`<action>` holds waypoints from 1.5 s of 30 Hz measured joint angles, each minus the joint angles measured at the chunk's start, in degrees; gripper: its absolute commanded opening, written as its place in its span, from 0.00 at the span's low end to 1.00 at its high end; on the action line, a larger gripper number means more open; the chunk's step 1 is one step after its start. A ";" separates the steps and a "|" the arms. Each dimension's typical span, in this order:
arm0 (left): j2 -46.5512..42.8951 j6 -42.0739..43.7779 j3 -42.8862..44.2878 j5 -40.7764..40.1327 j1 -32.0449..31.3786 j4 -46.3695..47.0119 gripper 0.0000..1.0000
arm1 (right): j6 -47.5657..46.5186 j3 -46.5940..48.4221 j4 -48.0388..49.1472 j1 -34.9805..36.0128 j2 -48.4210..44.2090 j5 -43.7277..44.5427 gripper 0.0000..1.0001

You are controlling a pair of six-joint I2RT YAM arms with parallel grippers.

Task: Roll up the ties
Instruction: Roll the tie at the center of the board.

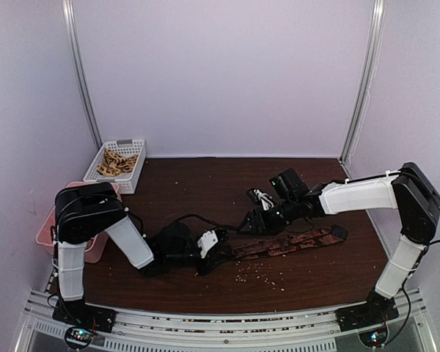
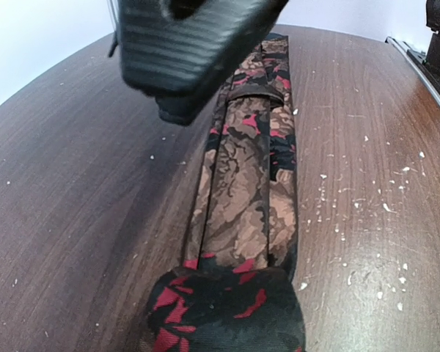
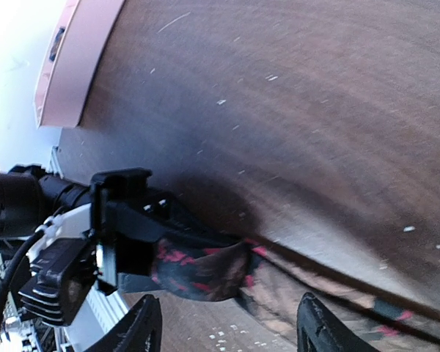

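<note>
One tie (image 1: 290,244) lies flat along the table, brown floral with red and black. Its left end is wound into a dark red-and-black roll (image 2: 227,312). My left gripper (image 1: 217,253) is shut on that roll (image 3: 198,268), which covers its fingers in the left wrist view. The flat length (image 2: 246,176) runs away from the roll. My right gripper (image 3: 227,330) hovers just above the tie beside the roll, jaws wide open and empty. One of its black ribbed fingers (image 2: 191,51) hangs over the tie in the left wrist view.
A white basket (image 1: 117,165) with tan rolled items stands at the back left. A pink bin (image 1: 48,227) sits at the left edge beside the left arm. Pale crumbs (image 1: 260,273) are scattered in front of the tie. Black cables (image 1: 187,218) trail behind the left gripper.
</note>
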 measured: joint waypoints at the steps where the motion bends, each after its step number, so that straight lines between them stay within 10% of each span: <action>1: -0.20 0.22 0.37 0.07 0.00 -0.98 0.18 | 0.26 0.17 -0.20 0.72 0.00 -0.52 0.60; 10: -1.62 1.31 2.69 0.22 0.00 -7.58 0.19 | 5.64 1.46 2.27 4.98 5.03 -4.35 0.46; 19: -1.99 1.40 3.19 0.46 0.17 -9.40 0.19 | 6.10 2.58 2.91 5.57 8.37 -5.14 0.03; 25: -2.01 1.55 3.19 0.87 0.48 -9.51 0.19 | 6.58 2.05 4.35 5.29 8.35 -5.49 0.26; 33: -2.03 1.68 3.21 1.49 0.48 -9.53 0.19 | 8.48 1.40 6.14 4.90 8.24 -5.44 0.29; 41: -2.03 1.70 3.26 1.60 0.50 -9.60 0.21 | 9.81 1.38 7.54 4.66 8.24 -5.49 0.05; 45: -2.03 1.70 3.30 1.70 0.55 -9.70 0.37 | 9.90 0.98 8.55 4.50 8.26 -5.46 0.00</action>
